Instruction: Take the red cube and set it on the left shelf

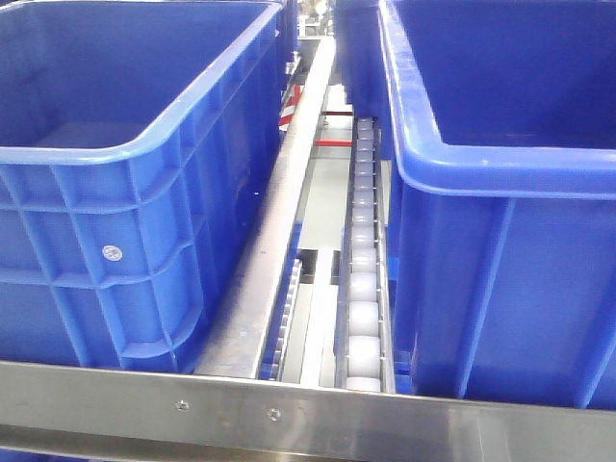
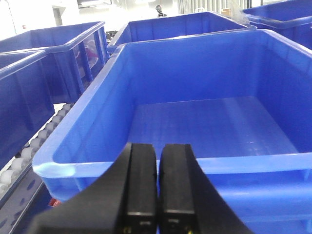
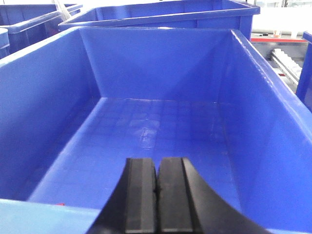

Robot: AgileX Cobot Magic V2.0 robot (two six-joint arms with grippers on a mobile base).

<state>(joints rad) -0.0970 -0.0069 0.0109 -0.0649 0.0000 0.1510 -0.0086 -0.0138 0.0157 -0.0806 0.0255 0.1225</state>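
You had only a bit of red, likely the cube, at the lower left of the right wrist view. Left gripper (image 2: 157,195) had its pads pressed together, holding nothing, hovering at the near rim of a blue bin (image 2: 195,122) with a bare floor. Right gripper (image 3: 157,195) was the same: closed, empty, over its own bin (image 3: 161,126). The front view only gave two bins and the roller track (image 1: 361,289) between them. My call: search first, pick afterwards.
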